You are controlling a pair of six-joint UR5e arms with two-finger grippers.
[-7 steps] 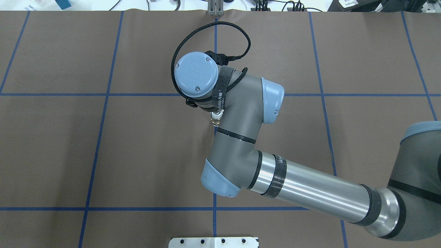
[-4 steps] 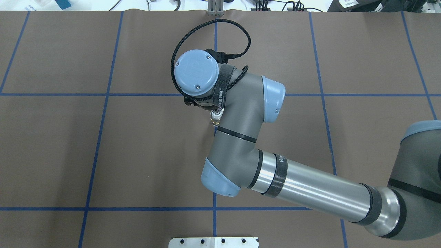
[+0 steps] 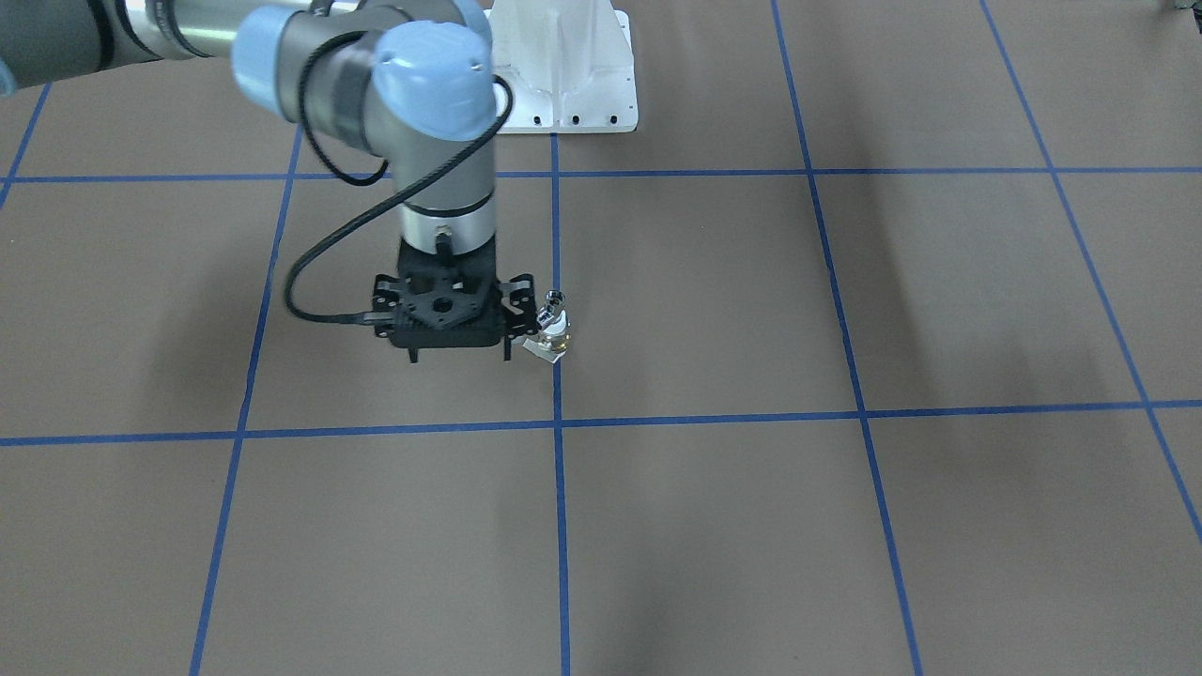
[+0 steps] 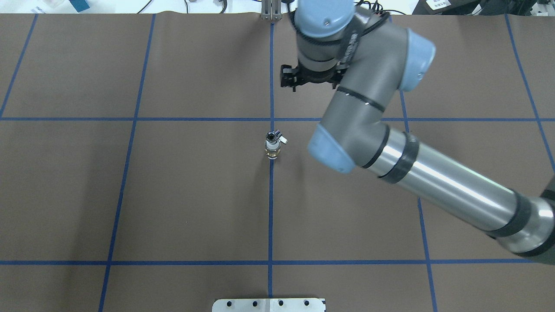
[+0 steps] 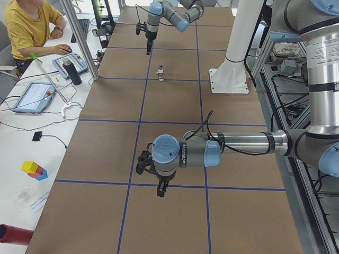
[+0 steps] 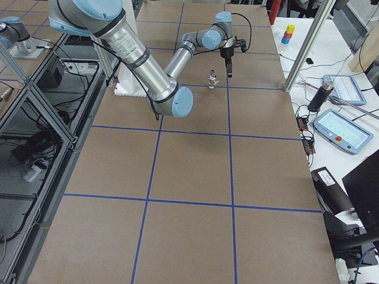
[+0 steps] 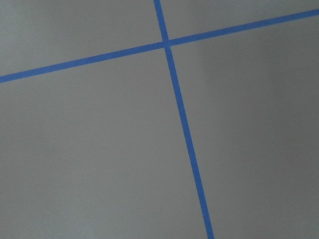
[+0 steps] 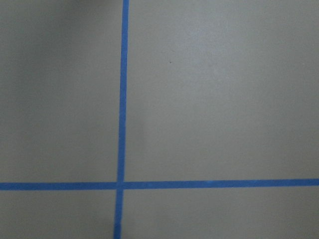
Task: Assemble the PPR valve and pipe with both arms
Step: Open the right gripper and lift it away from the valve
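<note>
Valve (image 4: 272, 150) upright on the table (image 4: 173, 195), on the blue line (image 4: 270, 208) running straight out from the white base (image 4: 269, 304). Chrome pipe (image 4: 272, 136) seated on top; joint between them too small to judge. Right gripper (image 3: 459, 352) farther from base than valve, hanging clear of it, fingers spread, empty. Left gripper (image 5: 161, 189) well off to base's left, seen side-on only; spread or together not readable.

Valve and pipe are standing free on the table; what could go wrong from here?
1. The valve with the pipe on top stands upright and unheld on a small footprint, so a light knock would likely topple it.
2. The right gripper hangs nearby, so a careless sideways move, or its looped cable, could clip the stack.
</note>
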